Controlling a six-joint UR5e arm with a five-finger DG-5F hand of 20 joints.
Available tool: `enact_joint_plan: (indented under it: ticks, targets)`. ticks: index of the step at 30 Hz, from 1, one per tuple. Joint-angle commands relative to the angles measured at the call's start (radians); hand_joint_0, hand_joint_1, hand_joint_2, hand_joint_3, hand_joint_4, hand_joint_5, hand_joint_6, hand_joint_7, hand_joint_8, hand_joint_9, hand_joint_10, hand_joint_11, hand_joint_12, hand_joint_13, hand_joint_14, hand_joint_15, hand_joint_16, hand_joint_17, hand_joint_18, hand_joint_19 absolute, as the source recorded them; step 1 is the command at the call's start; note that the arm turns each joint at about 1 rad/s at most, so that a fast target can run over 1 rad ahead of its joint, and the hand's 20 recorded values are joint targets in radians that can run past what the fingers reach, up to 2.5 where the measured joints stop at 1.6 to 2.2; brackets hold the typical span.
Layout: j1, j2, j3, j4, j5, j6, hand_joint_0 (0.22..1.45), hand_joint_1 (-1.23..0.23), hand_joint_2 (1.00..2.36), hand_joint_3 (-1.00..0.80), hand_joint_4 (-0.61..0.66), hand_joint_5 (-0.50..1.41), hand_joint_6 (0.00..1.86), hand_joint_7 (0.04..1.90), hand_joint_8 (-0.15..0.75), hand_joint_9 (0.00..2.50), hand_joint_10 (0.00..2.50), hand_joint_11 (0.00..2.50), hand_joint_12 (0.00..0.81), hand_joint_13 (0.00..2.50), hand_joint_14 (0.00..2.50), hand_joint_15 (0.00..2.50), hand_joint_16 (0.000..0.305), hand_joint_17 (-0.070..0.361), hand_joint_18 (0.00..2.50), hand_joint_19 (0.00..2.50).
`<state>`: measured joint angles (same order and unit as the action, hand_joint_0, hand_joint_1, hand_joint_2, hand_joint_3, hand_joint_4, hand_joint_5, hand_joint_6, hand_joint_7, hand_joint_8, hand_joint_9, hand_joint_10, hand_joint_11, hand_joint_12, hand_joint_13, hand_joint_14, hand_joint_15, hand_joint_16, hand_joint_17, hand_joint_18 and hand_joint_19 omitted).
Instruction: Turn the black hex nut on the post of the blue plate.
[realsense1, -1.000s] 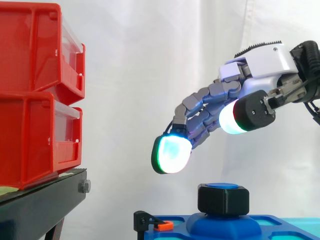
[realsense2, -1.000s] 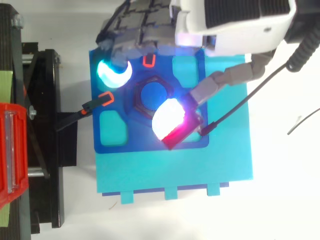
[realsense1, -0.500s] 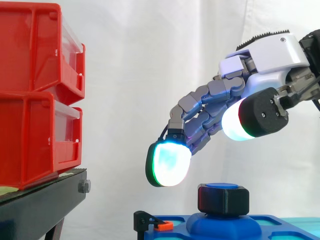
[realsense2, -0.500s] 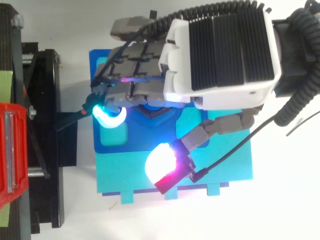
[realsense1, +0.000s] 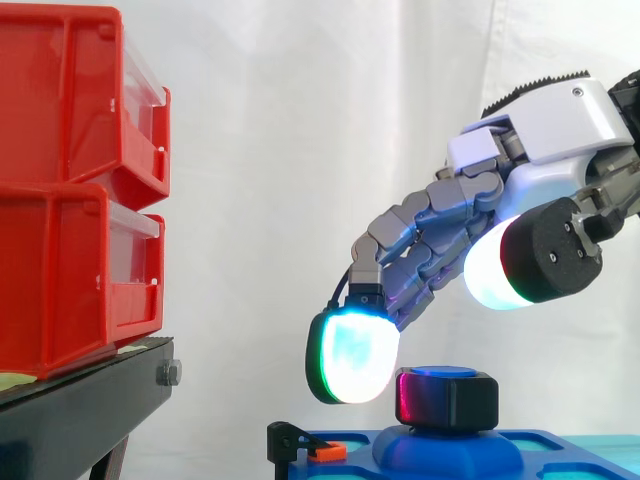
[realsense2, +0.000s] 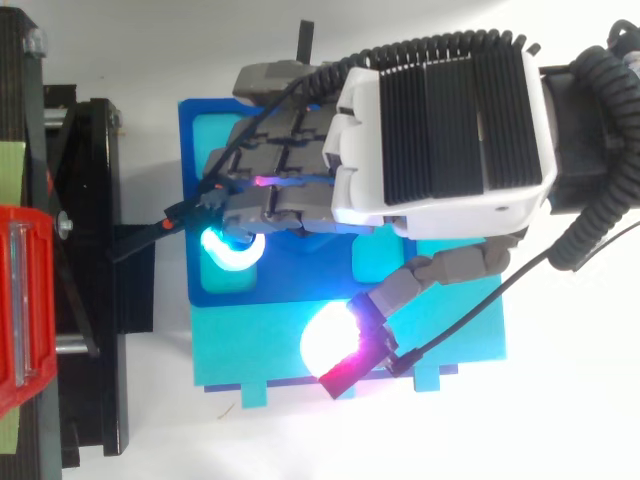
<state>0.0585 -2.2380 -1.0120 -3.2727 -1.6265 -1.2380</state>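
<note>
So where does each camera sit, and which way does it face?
Side view: beside the work at about its height, looking level across the black hex nut and blue plate, red bins at left; the robot hand reaches in from the right.
Top view: above the work, looking down on the blue plate; the robot hand's back covers its middle.
Shared: the robot hand, blue plate and red bins.

Nut (realsense1: 447, 398) on the post (realsense1: 445, 372) of the plate (realsense1: 560, 452), hand (realsense1: 545, 140) above, bins (realsense1: 70, 190) on a stand (realsense1: 80, 420) at left.
</note>
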Motion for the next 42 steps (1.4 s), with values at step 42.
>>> enact_joint_plan:
  ticks: [42]
  targets:
    - [-0.114, 0.0, -0.008, -0.022, -0.13, -0.008, 0.47, -0.41, 1.0, -0.5, 0.23, -0.18, 0.5, 0.8, 0.264, 0.41, 0.0, 0.0, 0.388, 0.43, 0.0, 0.11, 0.058, 0.131, 0.19, 0.19]
